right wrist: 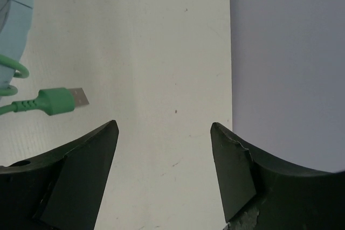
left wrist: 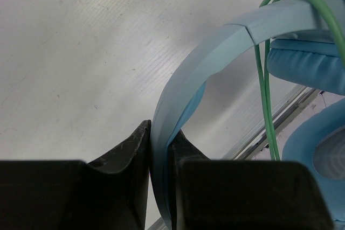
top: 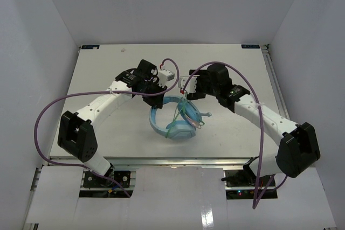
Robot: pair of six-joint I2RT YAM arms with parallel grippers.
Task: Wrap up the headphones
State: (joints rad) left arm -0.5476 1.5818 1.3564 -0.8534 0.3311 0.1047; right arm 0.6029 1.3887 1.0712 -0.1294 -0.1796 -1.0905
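The light-blue headphones (top: 171,124) hang just over the white table mid-field, their thin green cord (top: 178,112) looped across the band and earcups. My left gripper (top: 156,98) is shut on the curved band (left wrist: 215,47), which runs between its two black fingers (left wrist: 128,154). In the left wrist view the cord (left wrist: 263,84) drapes over the band beside a blue earcup (left wrist: 304,68). My right gripper (top: 188,93) hovers at the headphones' far right side, open and holding nothing (right wrist: 164,127). The cord's green plug (right wrist: 58,100) lies loose left of its fingers, near a pale earcup (right wrist: 12,25).
White walls (right wrist: 285,52) enclose the table (top: 108,74) on three sides. Thick purple cables (top: 48,111) arc from both arms. A metal rail (left wrist: 280,119) runs along the table's near edge below the headphones.
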